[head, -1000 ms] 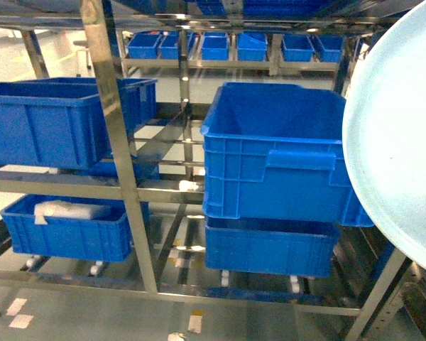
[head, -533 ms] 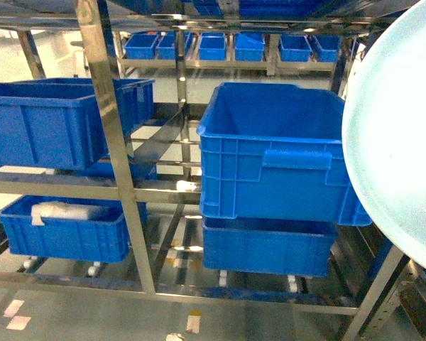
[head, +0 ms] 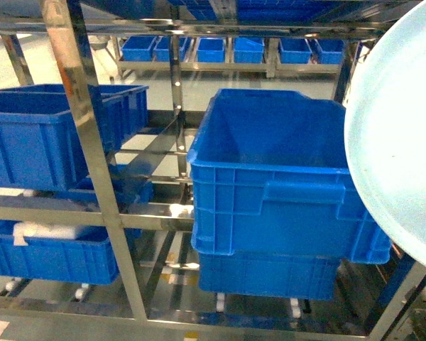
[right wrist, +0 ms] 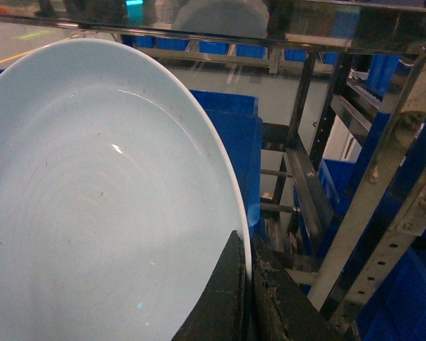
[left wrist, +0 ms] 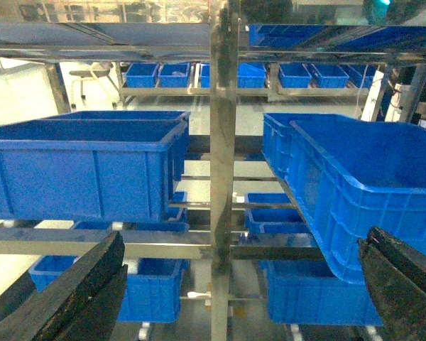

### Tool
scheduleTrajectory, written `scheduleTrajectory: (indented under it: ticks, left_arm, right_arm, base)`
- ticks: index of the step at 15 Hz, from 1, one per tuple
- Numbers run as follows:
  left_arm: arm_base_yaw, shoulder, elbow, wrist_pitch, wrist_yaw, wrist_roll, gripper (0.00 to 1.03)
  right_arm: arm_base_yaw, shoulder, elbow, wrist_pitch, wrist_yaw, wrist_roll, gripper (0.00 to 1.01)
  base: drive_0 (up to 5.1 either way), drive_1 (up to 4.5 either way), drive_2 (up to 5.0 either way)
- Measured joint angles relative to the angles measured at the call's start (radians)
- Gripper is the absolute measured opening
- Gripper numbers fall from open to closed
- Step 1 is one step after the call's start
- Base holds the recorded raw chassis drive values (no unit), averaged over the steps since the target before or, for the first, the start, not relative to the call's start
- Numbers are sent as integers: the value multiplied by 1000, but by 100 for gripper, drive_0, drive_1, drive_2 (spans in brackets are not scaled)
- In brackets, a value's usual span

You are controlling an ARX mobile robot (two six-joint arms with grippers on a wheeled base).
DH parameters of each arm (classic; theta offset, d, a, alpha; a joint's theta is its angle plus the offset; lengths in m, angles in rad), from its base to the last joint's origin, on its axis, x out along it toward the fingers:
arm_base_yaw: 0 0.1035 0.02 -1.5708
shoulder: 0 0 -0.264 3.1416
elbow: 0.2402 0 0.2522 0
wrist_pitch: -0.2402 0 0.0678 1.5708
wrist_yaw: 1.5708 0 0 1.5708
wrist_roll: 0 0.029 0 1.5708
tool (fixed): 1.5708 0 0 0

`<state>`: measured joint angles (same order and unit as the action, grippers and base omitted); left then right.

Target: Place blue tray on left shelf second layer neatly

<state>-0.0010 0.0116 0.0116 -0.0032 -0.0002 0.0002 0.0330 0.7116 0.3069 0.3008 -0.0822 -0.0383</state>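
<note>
Right claw [right wrist: 247, 298] pinches the blue tray [right wrist: 92, 213] by its rim, left claw [left wrist: 234, 291] spread wide

The left gripper [left wrist: 241, 298] has two broad, black, rough-surfaced fingers [left wrist: 78, 295] with rounded edges, and the right gripper [right wrist: 247, 298] shows two narrow, dark, scuffed fingers [right wrist: 224, 302].

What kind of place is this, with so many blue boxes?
Probably a warehouse or factory storeroom: shiny steel racks hold deep blue crates, with more small bins shelved behind. The right gripper holds a pale blue tray.
</note>
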Motion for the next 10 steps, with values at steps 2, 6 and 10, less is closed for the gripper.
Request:
scheduleTrajectory:
  ticks: [2,6,10]
  left_arm:
    - [0,0,0,-1,0,0,98]
    - [0,0,0,-10,-1,0,98]
    - [0,0,0,-3,-1,0,98]
  right_arm:
    - [0,0,0,-1,0,0,2]
    - [0,5,0,2,0,0,2]
    - [0,6,0,-2,0,0,2]
  base:
    - [6,212,-200]
    - [3,257,-250]
    - [-1,94,-97]
